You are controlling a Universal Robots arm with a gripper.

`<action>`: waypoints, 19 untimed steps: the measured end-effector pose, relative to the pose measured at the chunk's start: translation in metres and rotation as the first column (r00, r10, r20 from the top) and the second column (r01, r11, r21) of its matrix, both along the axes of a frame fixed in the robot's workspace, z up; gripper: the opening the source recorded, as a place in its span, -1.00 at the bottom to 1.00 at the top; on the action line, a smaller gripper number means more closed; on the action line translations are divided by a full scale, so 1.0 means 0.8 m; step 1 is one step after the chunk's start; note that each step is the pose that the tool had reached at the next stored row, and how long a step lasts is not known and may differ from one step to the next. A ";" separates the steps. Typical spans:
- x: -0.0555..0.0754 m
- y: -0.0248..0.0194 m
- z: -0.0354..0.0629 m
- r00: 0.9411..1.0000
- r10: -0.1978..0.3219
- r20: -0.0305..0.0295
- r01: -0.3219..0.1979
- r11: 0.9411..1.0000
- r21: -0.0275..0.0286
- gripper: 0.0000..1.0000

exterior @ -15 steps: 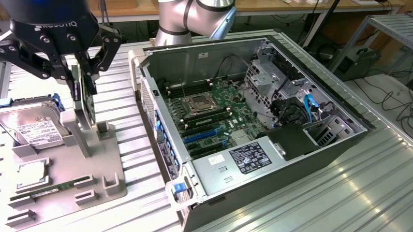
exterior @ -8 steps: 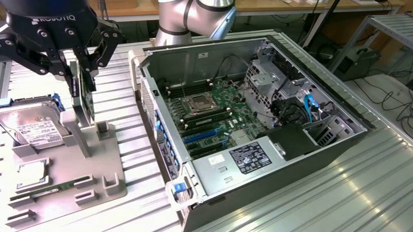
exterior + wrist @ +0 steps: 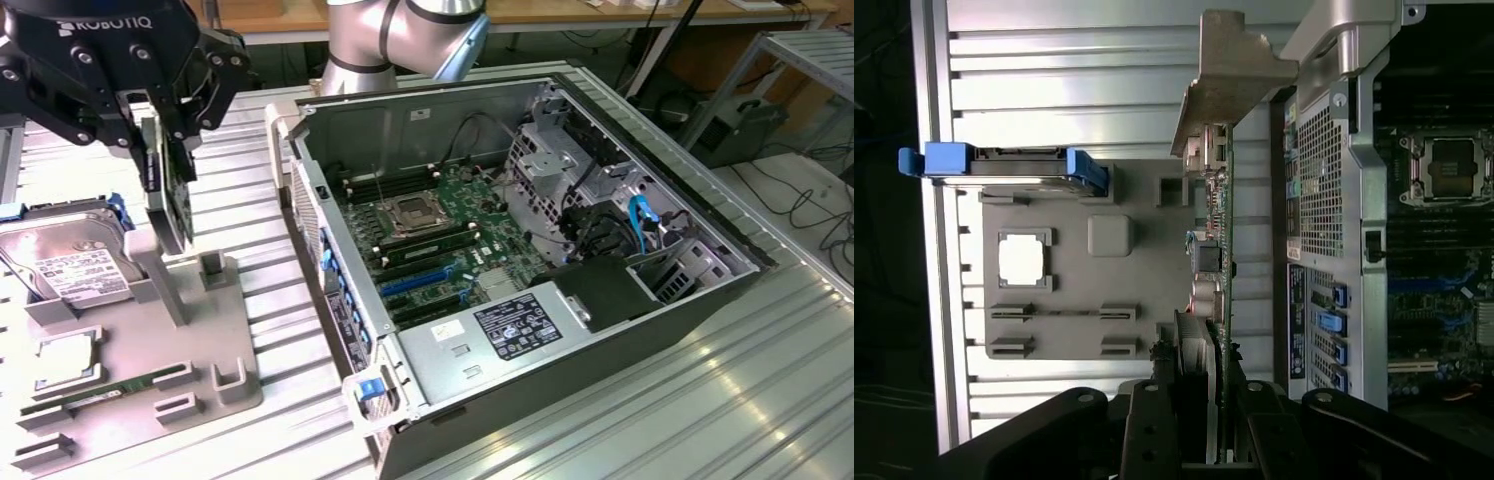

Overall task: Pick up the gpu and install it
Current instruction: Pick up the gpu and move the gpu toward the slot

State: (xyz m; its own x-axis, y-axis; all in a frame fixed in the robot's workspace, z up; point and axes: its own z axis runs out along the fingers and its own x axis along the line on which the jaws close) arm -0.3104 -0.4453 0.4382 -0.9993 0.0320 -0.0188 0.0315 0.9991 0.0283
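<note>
— Where do we stand with the gpu (image 3: 171, 200)?

— We have it in the gripper (image 3: 163, 135). The fingers (image 3: 1154, 432) are clenched on the middle of the card, one on each face, and it hangs edge-down over the grey tray (image 3: 200, 345) on the exterior view's left, near the hard drive (image 3: 74, 265). It is well apart from the inside of the open case (image 3: 694, 235).

— Is it clear of the tray?

— We cannot tell (its lower end sits close to the tray's posts in the exterior view). We'd judge this the lift-and-carry step, with nothing installed yet: the blue slots (image 3: 416, 285) on the motherboard (image 3: 454, 215) look bare.

— So how do we do it well?

— We think the card should move in a straight line and hang plumb, so it does not twist between the fingers. The grip is around the middle, which still gives the free end with the bracket (image 3: 1232, 70) some leverage. Slow, smooth motion should stop it swinging.

— Is anything close to it?

— In the wrist view the bracket lies near the case's perforated wall, so we'd give that corner room. We'd also want the pressure on the board and not on its raised parts, though we cannot tell just where the pads bear.
</note>
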 end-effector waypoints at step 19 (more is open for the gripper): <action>0.005 0.0000 0.007 1.000 0.000 0.000 0.000 1.000 0.000 -0.45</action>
